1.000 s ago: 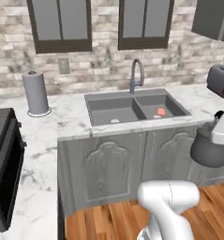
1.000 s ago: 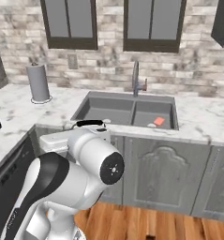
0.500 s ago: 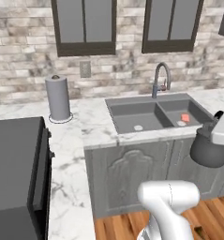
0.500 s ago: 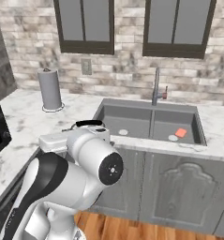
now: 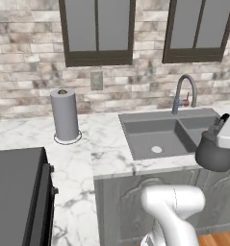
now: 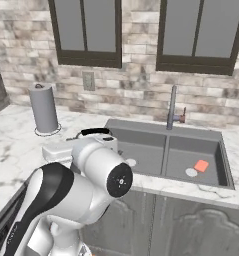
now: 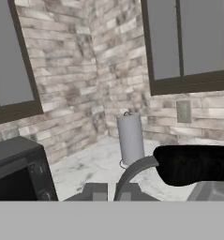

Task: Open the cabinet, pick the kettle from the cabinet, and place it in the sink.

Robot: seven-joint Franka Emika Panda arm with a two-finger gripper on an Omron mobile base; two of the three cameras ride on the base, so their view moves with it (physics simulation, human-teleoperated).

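Note:
The kettle [image 5: 213, 154], squat and dark grey with a black handle, hangs at the right edge of the left base view, just in front of the sink's front rim. My gripper [image 5: 225, 129] is shut on its top handle. Behind it the dark grey double-basin sink [image 5: 135, 126] is set in white marble, with a gooseneck faucet [image 5: 184, 93] at its back. In the right base view the kettle's black handle [image 6: 93, 132] peeks over my arm, left of the sink [image 6: 163, 128]. The hand view looks across that handle [image 7: 193, 164]. The cabinet is out of view.
A paper towel roll [image 5: 65, 115] stands on the marble counter left of the sink. A black toaster oven fills the lower left. An orange sponge [image 6: 201, 165] lies in the right basin. Two dark-framed windows [image 5: 97, 31] sit in the brick wall above.
The whole picture has slid to the right in both base views, so the camera has moved left along the counter. The kettle stays held at the same spot relative to the arm.

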